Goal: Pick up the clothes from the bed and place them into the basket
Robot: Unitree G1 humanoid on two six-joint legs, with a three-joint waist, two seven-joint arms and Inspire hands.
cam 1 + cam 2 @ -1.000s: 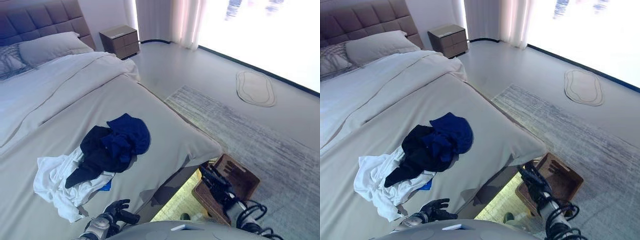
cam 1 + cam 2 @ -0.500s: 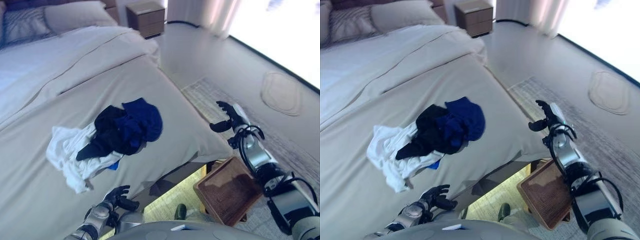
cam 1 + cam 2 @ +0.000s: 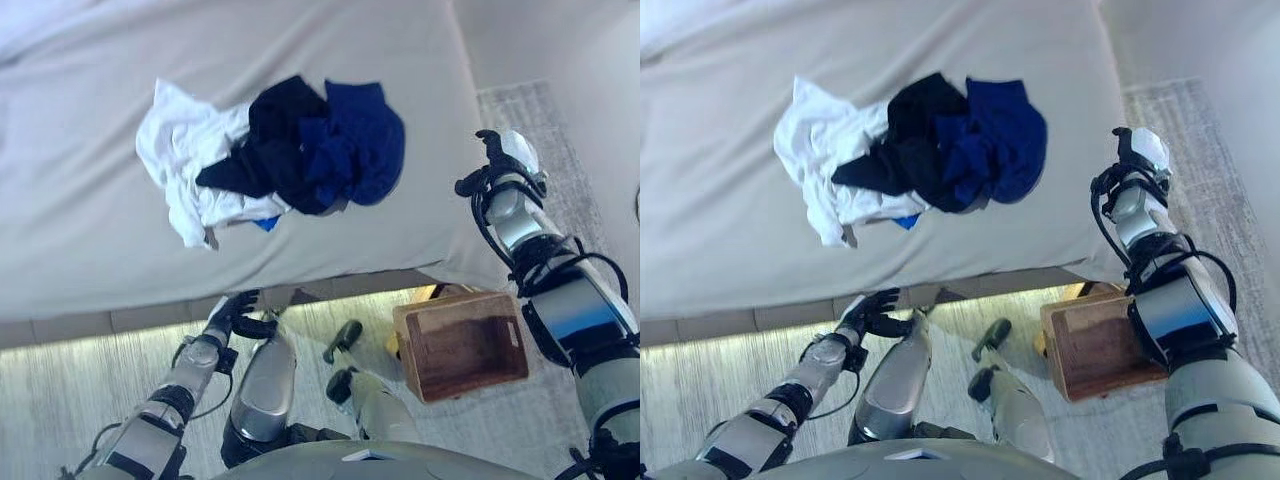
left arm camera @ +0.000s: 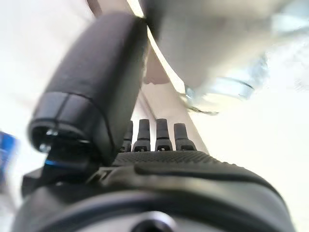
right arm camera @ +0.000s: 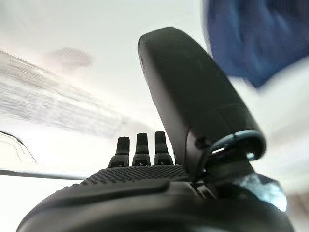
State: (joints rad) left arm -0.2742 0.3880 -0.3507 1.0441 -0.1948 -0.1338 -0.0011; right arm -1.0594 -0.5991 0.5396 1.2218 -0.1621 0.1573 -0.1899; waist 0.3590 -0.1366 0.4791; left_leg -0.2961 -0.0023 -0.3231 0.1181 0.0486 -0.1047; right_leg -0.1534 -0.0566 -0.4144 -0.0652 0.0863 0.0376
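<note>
A pile of clothes lies on the grey bed (image 3: 90,250): a white garment (image 3: 185,150) on the left, a black one (image 3: 280,140) in the middle, a blue one (image 3: 362,140) on the right. My right hand (image 3: 497,160) is raised beside the bed's right edge, open and empty, a little right of the blue garment (image 5: 246,38). My left hand (image 3: 235,315) hangs low in front of the bed's near edge, open, holding nothing. The brown wicker basket (image 3: 462,345) stands on the floor below my right arm, by the bed's corner.
A pale woven rug (image 3: 60,390) covers the floor along the bed's near side and to its right. The bed's lit underside edge runs between the clothes and my left hand.
The camera has tipped down and now looks straight onto the bed's edge. My right hand moved from the basket to beside the bed's edge. The clothes have not moved.
</note>
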